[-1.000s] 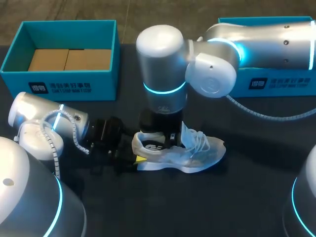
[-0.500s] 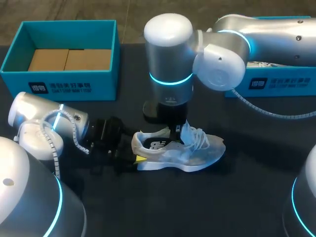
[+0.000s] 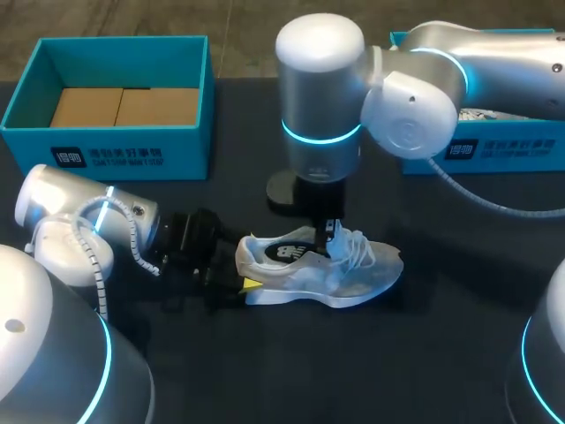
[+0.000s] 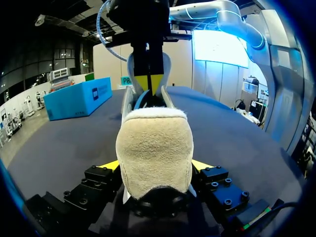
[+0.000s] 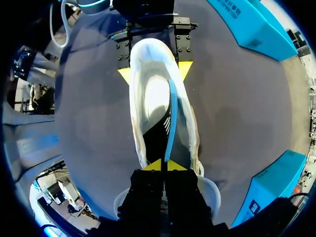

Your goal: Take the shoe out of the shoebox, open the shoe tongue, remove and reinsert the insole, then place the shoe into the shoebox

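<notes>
Shoe (image 3: 322,269) lies upright on the table (image 3: 441,353), heel clamped between my left gripper's (image 4: 154,165) fingers to steady it, I judge, while my right gripper (image 5: 161,164), tips pressed together, pinches the insole (image 5: 170,118) above the opening.

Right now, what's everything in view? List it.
shoe: 1, white, upright mid-table, heel toward the left arm
pale blue strip: 1, thin, standing up out of the shoe's opening; insole or tongue, cannot tell
shoebox: 1, teal, open, far left of the table
cardboard insert: 1, tan, on the floor of that shoebox
second box: 1, teal, far right, partly behind the right arm
table: 1, dark top
left gripper: 1, yellow tips, closed on the shoe's heel from both sides
right gripper: 1, yellow tips, above the shoe's opening, pinched on the strip
</notes>
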